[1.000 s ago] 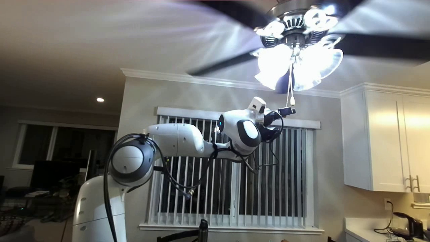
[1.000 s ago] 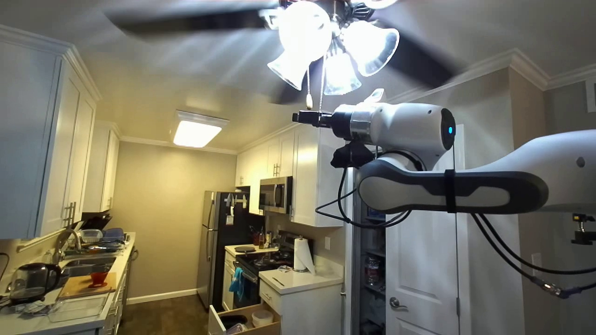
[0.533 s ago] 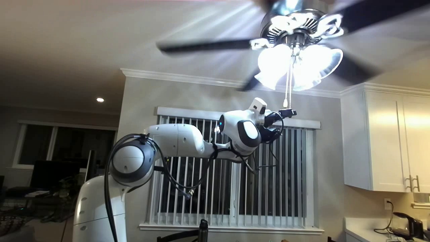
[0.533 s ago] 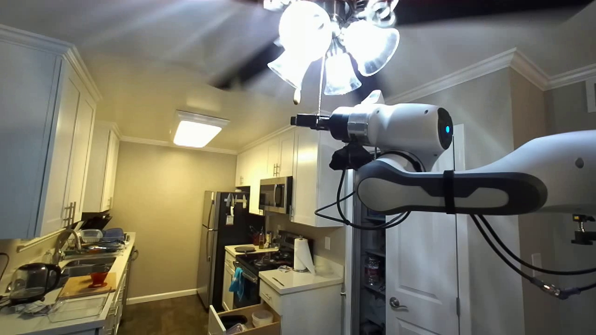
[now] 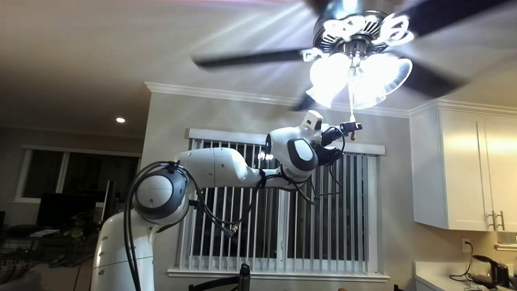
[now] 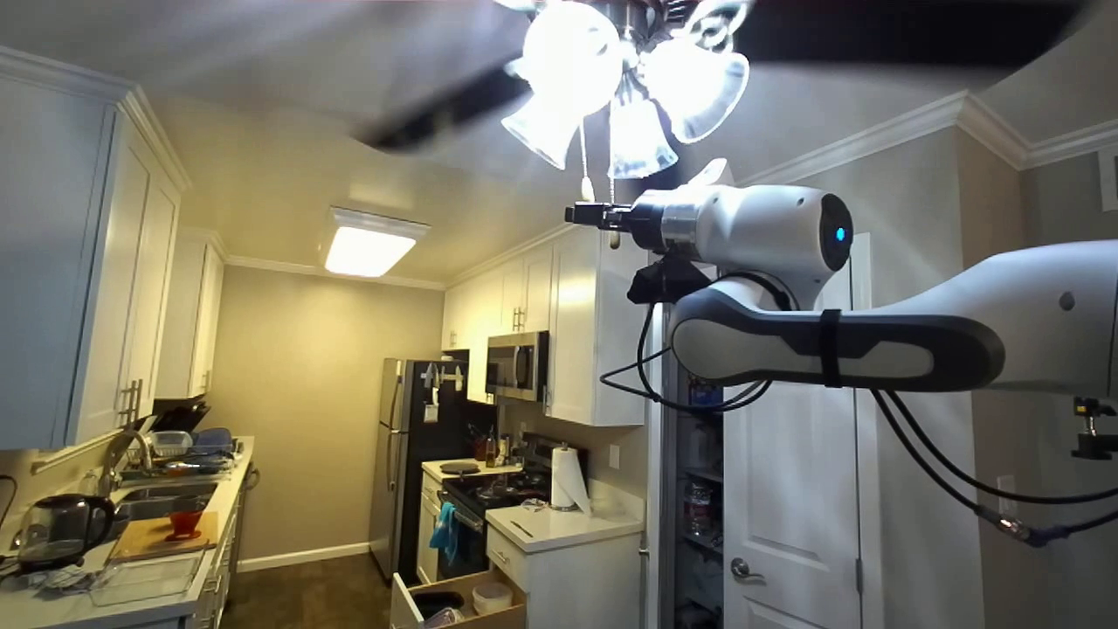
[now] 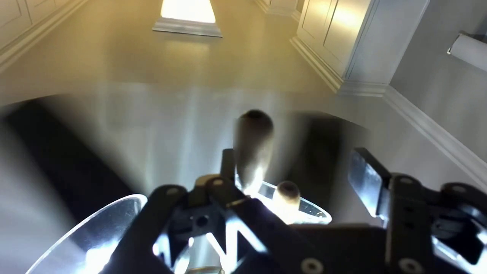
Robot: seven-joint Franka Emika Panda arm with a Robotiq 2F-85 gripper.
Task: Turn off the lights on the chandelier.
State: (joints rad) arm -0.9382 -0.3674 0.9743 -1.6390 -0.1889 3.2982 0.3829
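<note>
The ceiling fan's light fixture (image 5: 329, 76) has several glass shades, all brightly lit in both exterior views. Two pull chains hang from it. A pale knob (image 6: 587, 189) hangs just above the fingers in both exterior views. A darker wooden knob (image 6: 614, 239) hangs just below the gripper; it also shows in an exterior view (image 5: 353, 136). My gripper (image 7: 296, 167) is open, its fingers well apart. In the wrist view, a blurred larger knob (image 7: 253, 146) is close beside the left finger, and a smaller knob (image 7: 287, 196) appears between the fingers. Contact is unclear.
Fan blades (image 5: 250, 58) are spinning, blurred, above the arm. A window with vertical blinds (image 5: 278, 202) stands behind the arm. Kitchen cabinets (image 5: 452, 165) and a ceiling light (image 6: 371, 249) are farther off. A cable (image 6: 638, 389) loops below the wrist.
Earlier, a taut chain ran into the gripper with its end hidden; now that knob hangs free below it. The gripper rose slightly. The other knob swung, and the blades turned. The lights stay lit.
</note>
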